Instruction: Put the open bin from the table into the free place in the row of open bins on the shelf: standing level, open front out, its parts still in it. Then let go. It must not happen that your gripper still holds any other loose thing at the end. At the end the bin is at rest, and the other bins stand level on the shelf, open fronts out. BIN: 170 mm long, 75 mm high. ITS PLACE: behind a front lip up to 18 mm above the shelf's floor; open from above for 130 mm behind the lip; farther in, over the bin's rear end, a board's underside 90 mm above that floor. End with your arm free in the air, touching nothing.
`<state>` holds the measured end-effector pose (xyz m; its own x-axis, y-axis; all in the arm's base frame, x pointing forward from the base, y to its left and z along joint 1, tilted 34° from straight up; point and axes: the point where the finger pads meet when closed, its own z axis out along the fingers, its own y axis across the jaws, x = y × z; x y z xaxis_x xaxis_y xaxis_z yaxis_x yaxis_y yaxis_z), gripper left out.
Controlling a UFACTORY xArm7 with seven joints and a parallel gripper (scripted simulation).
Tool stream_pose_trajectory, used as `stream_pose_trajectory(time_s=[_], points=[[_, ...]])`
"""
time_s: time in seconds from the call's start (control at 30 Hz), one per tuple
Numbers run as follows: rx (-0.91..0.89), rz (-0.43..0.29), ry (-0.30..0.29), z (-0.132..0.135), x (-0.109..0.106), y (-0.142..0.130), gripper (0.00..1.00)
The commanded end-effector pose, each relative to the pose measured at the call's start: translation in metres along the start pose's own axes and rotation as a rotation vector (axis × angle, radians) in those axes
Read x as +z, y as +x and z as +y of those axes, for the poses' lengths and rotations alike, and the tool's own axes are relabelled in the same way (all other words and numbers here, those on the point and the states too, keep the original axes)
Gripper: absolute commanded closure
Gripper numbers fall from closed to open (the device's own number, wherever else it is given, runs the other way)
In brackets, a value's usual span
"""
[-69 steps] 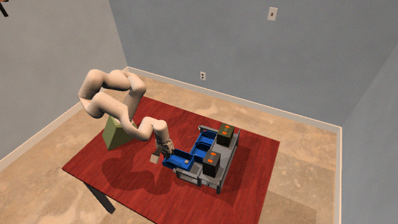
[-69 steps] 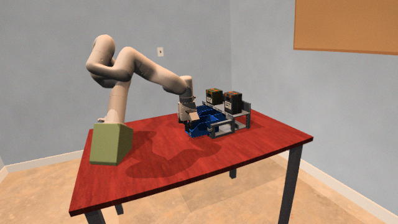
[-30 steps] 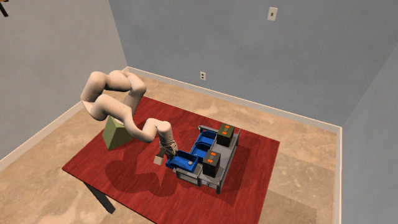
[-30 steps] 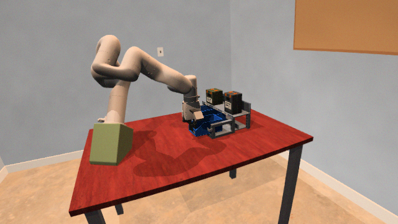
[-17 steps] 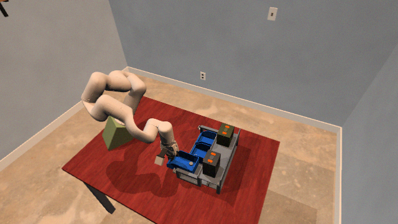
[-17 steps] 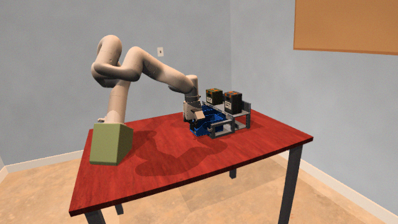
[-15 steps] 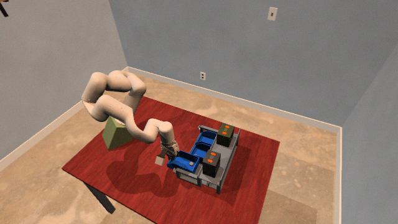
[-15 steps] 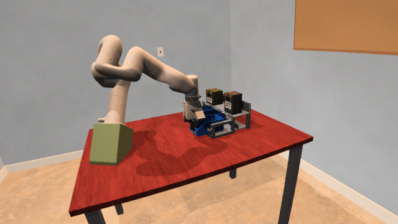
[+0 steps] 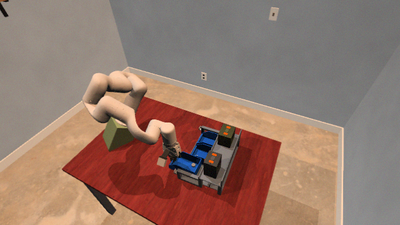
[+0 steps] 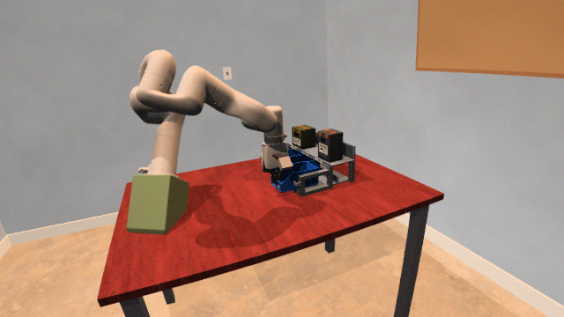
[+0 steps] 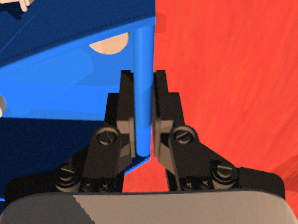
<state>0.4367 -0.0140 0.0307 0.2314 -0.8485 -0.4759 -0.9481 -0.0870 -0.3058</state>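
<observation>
The jaws are closed on the blue bin [image 9: 189, 163] [image 10: 286, 182] [image 11: 55, 97], with a narrow strip of its rim pinched between the two black fingers. One finger stands on the inner side of that strip, the other on the outer side, over the red counter [image 9: 194, 206] [image 10: 176, 260] [image 11: 225, 75]. A tan rounded piece [image 11: 111, 45] lies inside the bin near the gripped strip, and the top view shows a pale round piece [image 9: 193, 164] toward the bin's other end.

The bin is at the near end of the grey shelf [image 9: 229, 156] [image 10: 351, 171], with its gripped end sticking out past the front. Whether its underside touches the shelf is too hard to tell. Beside it, farther along the same row, are two other blue bins [image 9: 209, 138] [image 10: 296, 154].

On the shelf's raised back board stand a dark grey box [image 9: 212, 165] [image 10: 330, 145], just behind the held bin, and a dark green box [image 9: 226, 135] [image 10: 303, 137] farther along. Both have orange marks on top.

A small pale block [image 9: 161, 161] [image 10: 285, 162] juts out beside the jaws. Above them, the pale arm [image 9: 117, 109] [image 10: 247, 106] bends back to a green base block [image 9: 117, 137] [image 10: 150, 204] at the opposite side of the counter from the shelf. A switch plate [image 9: 274, 14] [image 10: 227, 73] is on the wall.

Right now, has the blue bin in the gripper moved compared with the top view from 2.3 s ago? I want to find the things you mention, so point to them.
Yes: the bin [image 9: 185, 165] [image 10: 285, 184] [image 11: 143, 95] has shifted right in the top view, closer to the nearer dark box [image 9: 212, 167] [image 10: 330, 147].
</observation>
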Motion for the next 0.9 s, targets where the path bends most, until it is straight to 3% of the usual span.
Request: stream_pose_trajectory(time_s=[0.0, 0.87], points=[[0.000, 0.002, 0.003, -0.0058, -0.0013, 0.0006, 1.00], [0.000, 0.002, 0.003, -0.0157, -0.0013, 0.0006, 1.00]])
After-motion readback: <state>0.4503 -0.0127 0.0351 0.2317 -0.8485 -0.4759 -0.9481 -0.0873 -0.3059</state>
